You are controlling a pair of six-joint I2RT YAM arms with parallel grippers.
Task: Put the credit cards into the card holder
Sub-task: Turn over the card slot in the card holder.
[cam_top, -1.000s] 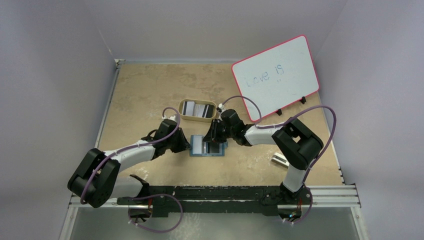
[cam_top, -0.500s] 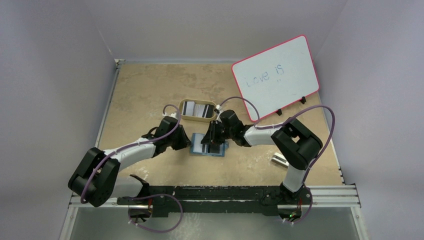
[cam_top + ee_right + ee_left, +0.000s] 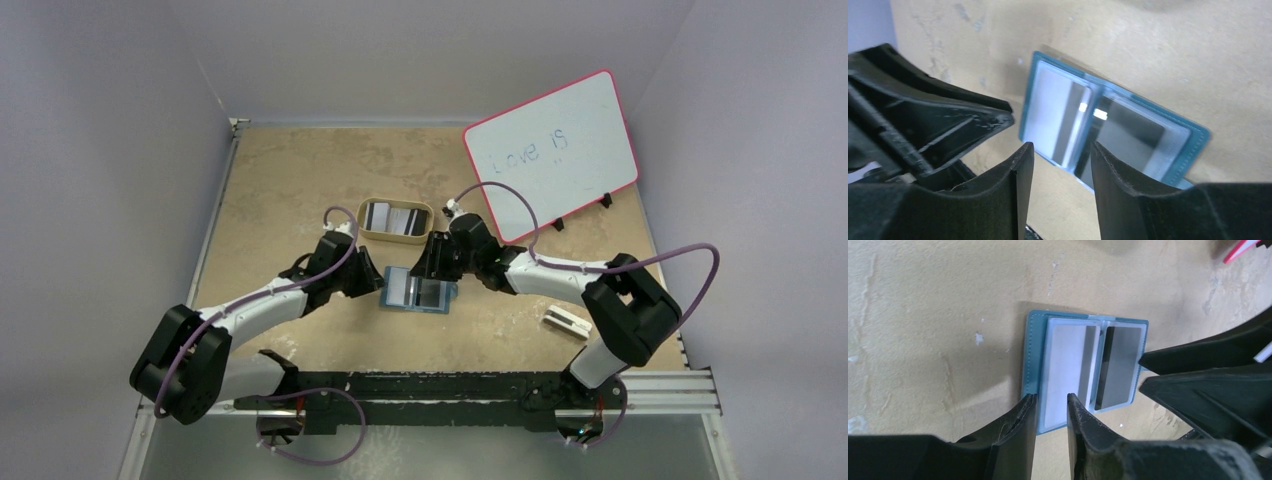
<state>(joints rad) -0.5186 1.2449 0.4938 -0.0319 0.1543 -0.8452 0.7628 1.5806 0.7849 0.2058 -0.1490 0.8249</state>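
Note:
The teal card holder [image 3: 418,291] lies open and flat on the tan table between my two grippers. A pale card with a dark stripe [image 3: 1068,365] sits in its left half, and a grey card [image 3: 1120,365] in its right half. My left gripper [image 3: 1050,405] is open, its fingertips over the holder's near left edge and not clamping anything. Above the holder's far edge, my right gripper [image 3: 1062,155] is open with nothing in its gap. More credit cards [image 3: 395,218] lie in the tan oval tray [image 3: 366,227].
A white block with a dark slot [image 3: 566,321] lies at the right, near the right arm's base. A red-framed whiteboard [image 3: 552,153] stands propped at the back right. Grey walls close in the table on three sides.
Both grippers have opened. The right gripper has drawn back from the holder's right half, leaving the grey card there, and its elbow has swung right. The left gripper has let go of the holder's edge.

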